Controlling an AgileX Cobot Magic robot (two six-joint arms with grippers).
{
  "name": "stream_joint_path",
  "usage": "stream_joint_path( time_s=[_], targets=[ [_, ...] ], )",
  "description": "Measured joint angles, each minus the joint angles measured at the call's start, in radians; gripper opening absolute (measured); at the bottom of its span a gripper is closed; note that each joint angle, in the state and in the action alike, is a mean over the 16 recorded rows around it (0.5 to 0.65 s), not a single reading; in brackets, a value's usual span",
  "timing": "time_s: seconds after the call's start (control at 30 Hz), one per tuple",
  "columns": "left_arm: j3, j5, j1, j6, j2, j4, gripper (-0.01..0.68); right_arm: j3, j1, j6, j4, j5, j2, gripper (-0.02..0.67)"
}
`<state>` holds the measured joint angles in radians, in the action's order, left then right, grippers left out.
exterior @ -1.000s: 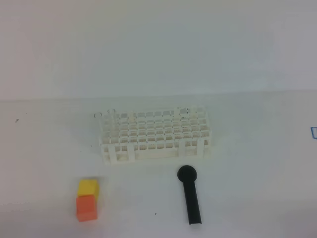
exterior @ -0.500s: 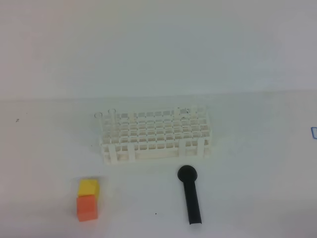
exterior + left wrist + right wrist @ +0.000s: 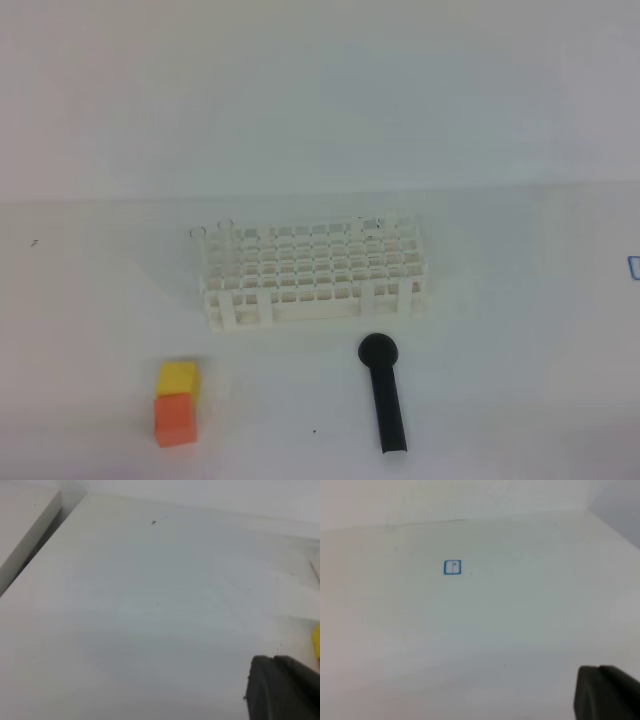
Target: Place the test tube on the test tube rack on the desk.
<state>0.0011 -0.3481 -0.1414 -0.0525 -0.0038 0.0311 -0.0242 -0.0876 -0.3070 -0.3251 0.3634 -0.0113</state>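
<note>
The test tube rack (image 3: 312, 272) stands on the desk (image 3: 520, 330) near the middle of the exterior high view, long side facing the near edge. Clear round rims show at its far-left corner (image 3: 198, 233) and near its far-right corner; these mark thin transparent tubes standing upright in the rack holes. Which of them is the test tube of the task cannot be told, and no tube is seen lying on the desk.

Near of the rack, slightly right of centre, lies a black round-headed stick (image 3: 384, 393), head toward the rack and apart from it. To the near left, a yellow block (image 3: 178, 377) and an orange block (image 3: 174, 418) touch each other.

Neither arm appears in the exterior high view. The left gripper (image 3: 282, 687) shows only as a dark body part at the lower right of its wrist view, over bare desk; its jaw state cannot be told. The right gripper (image 3: 607, 692) shows likewise, fingers pressed together, holding nothing visible, over bare desk near a small blue square mark (image 3: 452, 567). Both grippers are well apart from the rack.
</note>
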Motion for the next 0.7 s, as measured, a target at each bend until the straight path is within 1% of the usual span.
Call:
stream_joint_path(
  time_s=[0.7],
  targets=[
    [0.0, 0.0, 0.0, 0.0, 0.0, 0.0, -0.001, 0.0, 0.0, -0.001, 0.0, 0.0, 0.0, -0.001]
  ],
)
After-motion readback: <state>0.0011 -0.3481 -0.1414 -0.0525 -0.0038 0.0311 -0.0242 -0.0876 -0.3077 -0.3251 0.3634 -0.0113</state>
